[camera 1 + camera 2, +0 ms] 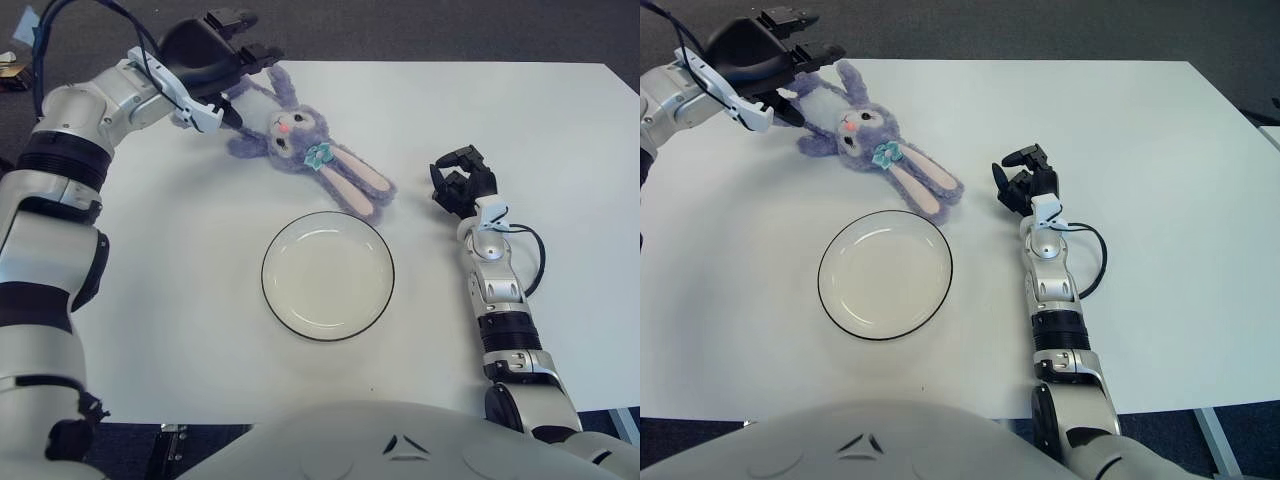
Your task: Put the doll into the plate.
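Reaching at the surface's far-left corner, the left hand [232, 62], fingers apart, hovers at the doll [305, 145] lying beyond the empty plate [328, 275]; grasping comes next, while the right hand [462, 185] idles, fingers loosely curled.

- Both views look forward and down from the robot's head onto the white table [200, 340], fairly near.
- Both share the plate [328, 276]; it sits centre-frame in the left view, left of centre in the right.
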`<state>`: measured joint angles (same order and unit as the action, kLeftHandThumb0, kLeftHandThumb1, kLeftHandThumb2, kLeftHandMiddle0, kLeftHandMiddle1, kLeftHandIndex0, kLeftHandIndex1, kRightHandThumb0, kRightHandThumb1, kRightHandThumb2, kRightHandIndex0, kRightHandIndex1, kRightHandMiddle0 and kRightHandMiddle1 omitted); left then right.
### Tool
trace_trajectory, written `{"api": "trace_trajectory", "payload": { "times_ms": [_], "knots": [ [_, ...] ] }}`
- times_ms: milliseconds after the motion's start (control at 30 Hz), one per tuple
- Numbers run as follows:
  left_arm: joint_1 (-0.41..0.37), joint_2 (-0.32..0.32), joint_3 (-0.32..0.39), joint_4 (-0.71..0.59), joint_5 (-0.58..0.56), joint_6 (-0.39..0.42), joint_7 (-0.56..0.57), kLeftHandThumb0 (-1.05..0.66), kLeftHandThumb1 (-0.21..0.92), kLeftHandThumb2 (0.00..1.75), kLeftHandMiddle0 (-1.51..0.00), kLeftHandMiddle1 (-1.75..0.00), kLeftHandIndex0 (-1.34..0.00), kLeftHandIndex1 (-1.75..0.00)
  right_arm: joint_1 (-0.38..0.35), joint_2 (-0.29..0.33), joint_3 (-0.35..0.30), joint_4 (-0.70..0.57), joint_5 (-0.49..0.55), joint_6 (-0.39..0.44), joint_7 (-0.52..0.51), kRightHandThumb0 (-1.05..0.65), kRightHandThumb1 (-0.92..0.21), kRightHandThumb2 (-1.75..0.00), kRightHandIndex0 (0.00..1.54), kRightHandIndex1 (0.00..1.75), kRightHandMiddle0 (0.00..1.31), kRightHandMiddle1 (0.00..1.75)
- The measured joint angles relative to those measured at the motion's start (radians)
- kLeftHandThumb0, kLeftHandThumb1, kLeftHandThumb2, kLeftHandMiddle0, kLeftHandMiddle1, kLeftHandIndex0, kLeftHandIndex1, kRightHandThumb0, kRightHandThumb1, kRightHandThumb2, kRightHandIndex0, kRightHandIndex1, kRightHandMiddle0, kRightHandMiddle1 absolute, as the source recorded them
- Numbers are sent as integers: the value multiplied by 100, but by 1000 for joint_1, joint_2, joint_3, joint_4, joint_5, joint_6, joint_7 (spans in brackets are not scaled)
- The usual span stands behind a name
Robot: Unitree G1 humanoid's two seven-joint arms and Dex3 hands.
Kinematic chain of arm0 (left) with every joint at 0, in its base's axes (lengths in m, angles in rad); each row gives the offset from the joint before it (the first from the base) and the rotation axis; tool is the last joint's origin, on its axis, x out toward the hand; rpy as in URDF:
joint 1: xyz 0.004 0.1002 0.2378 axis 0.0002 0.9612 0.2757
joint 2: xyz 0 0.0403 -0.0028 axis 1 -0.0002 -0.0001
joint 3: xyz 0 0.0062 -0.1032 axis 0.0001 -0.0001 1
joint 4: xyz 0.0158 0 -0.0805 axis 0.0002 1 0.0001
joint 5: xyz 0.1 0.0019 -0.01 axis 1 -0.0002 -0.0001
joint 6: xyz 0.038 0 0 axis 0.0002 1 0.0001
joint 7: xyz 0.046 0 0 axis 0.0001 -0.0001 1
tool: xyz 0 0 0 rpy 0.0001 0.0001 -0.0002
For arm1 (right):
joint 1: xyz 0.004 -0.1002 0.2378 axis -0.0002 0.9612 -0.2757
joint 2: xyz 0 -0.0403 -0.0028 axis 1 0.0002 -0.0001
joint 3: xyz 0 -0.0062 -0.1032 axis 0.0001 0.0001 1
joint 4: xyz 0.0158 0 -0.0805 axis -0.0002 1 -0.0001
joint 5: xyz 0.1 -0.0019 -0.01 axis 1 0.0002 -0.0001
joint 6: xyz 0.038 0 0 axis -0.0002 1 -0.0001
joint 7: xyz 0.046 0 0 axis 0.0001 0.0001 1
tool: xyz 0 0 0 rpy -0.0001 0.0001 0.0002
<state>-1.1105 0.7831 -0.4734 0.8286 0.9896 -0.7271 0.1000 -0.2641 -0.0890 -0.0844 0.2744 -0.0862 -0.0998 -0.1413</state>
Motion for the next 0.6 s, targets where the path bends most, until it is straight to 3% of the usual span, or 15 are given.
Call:
{"api": "trace_trajectory", "payload": {
  "times_ms": [333,600],
  "knots": [
    [-10,-24,1,23,-87,29,-167,-77,87,1,-16,0,-25,0,1,-2,-4,0,1,0,3,-37,-80,-57,76,167,38,162],
    [-15,-39,1,36,-114,57,-203,-77,87,0,-16,0,-24,0,2,-3,-5,0,1,0,3,-37,-80,-57,76,167,39,162]
  ]
}}
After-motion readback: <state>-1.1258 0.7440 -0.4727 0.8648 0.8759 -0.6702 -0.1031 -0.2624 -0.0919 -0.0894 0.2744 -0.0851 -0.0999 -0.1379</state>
